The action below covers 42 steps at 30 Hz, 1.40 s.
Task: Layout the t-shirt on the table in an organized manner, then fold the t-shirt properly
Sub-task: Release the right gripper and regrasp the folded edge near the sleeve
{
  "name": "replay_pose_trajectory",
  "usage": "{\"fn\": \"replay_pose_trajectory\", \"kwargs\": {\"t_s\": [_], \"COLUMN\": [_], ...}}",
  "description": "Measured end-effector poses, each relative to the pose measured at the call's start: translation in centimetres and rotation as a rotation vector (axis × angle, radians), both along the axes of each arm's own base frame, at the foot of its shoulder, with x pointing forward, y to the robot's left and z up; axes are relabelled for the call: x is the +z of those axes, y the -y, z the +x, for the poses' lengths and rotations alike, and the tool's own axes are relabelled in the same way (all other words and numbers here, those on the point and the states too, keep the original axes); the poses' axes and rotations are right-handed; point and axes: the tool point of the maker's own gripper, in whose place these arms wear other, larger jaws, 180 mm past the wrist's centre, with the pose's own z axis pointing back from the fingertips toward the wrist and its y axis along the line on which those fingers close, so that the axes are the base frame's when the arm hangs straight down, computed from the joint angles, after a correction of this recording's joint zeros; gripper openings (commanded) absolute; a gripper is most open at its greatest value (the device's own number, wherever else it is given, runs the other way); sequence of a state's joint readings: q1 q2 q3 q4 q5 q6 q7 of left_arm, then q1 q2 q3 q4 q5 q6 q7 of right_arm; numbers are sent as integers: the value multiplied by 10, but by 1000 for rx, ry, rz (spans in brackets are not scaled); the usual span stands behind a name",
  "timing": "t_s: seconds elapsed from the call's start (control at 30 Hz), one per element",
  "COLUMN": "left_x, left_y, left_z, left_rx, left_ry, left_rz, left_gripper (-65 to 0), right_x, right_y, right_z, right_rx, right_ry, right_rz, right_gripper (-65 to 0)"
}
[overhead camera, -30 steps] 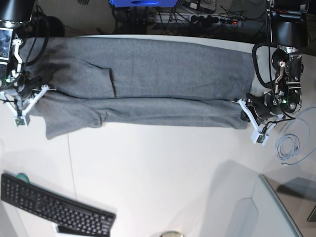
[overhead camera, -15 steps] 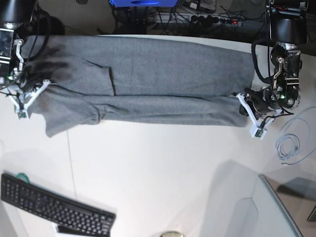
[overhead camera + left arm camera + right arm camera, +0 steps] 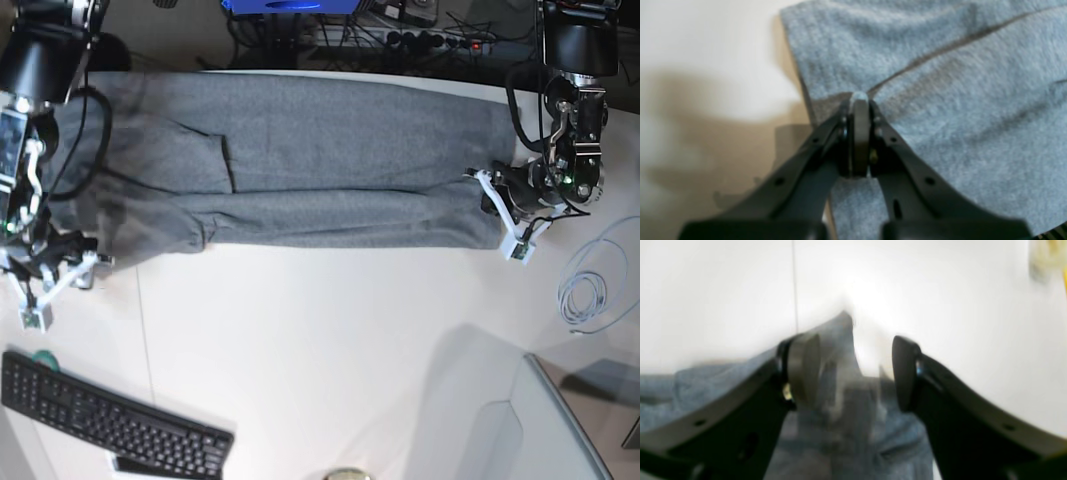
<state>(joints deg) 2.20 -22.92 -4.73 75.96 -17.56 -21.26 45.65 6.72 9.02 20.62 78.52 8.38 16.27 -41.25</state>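
The heather-grey t-shirt lies stretched along the far side of the white table, with its near long edge folded over. In the base view my left gripper is at the shirt's right end. The left wrist view shows this gripper shut, pinching the t-shirt where a fold line meets the edge. My right gripper hovers just off the shirt's near left corner. In the right wrist view it stands open, with blurred t-shirt cloth loose between the jaws.
A black keyboard lies at the front left. A coiled pale cable rests at the right, near a grey panel at the front right corner. A thin dark seam runs down the tabletop.
My right gripper has opened, let go of the shirt's left corner and moved toward the table's front. The left gripper has shifted slightly toward the back, still pinching the right end.
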Motion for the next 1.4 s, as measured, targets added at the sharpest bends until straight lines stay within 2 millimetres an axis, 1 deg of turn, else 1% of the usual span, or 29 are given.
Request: {"fn": "replay_pose_trajectory", "kwargs": {"t_s": [0.03, 0.1, 0.17, 0.23, 0.33, 0.4, 0.5, 0.63, 0.67, 0.7, 0.77, 0.8, 0.83, 0.87, 0.93, 0.97, 1.03, 1.1, 1.2, 1.27, 1.4], "left_x": [1, 1, 0, 0, 0, 0, 1, 0, 0, 0, 1, 1, 1, 1, 1, 1, 1, 1, 1, 1, 1], "left_y": [-1, -1, 0, 0, 0, -1, -2, -3, -4, -4, -3, -4, -4, -3, -3, -3, -3, -3, -4, -4, -4], "left_z": [1, 1, 0, 0, 0, 0, 0, 0, 0, 0, 1, 1, 2, 2, 2, 2, 2, 3, 2, 2, 2], "left_rx": [1, 0, 1, 1, 2, 3, 7, 9, 9, 9, 9, 9, 9, 9, 9, 9, 10, 11, 11, 15, 14], "left_ry": [4, 4, 2, 1, 3, 2, 4, 0, 0, 1, 3, 4, 5, 6, 6, 5, 6, 6, 6, 3, 6], "left_rz": [0, 1, -1, -1, -2, -1, -1, 1, 1, 1, 1, 1, 1, 1, 1, 1, 1, 0, 1, 3, 2], "left_gripper": [-650, -650, -650, -650, -650, -650, -650, -650, -650, -650, -650, -650, -650, -650, -650, -650, -650, -650, -650, -650, -650], "right_x": [-8, -25, -38, -48, -56, -64, -79, -79, -79, -79, -80, -80, -80, -80, -76, -72, -57, -39, -17, -9, 5], "right_y": [-1, 2, 7, 11, 8, 6, 8, 6, 4, 4, 5, 6, 6, 6, 4, 5, 3, -5, -25, -38, -51], "right_z": [10, 16, 19, 23, 33, 33, 19, 19, 20, 20, 18, 18, 18, 17, 16, 15, 12, 6, -12, -29, -66], "right_rx": [-13, -28, -44, -62, -79, -87, -92, -93, -92, -92, -92, -92, -93, -92, -84, -79, -61, -32, 5, 25, 27], "right_ry": [-20, -75, -100, -130, -121, -127, -181, -179, -174, -174, -180, -183, -183, -187, -206, -206, -199, -190, -164, -165, -176], "right_rz": [35, 67, 75, 95, 133, 157, 155, 160, 165, 167, 161, 161, 160, 161, 162, 153, 121, 93, 68, 68, 41], "right_gripper": [-315, -312, -311, -311, -312, -314, -317, -327, -362, -423, -614, -650, -648, -626, -650, -650, -647, -647, -647, -647, -645]}}
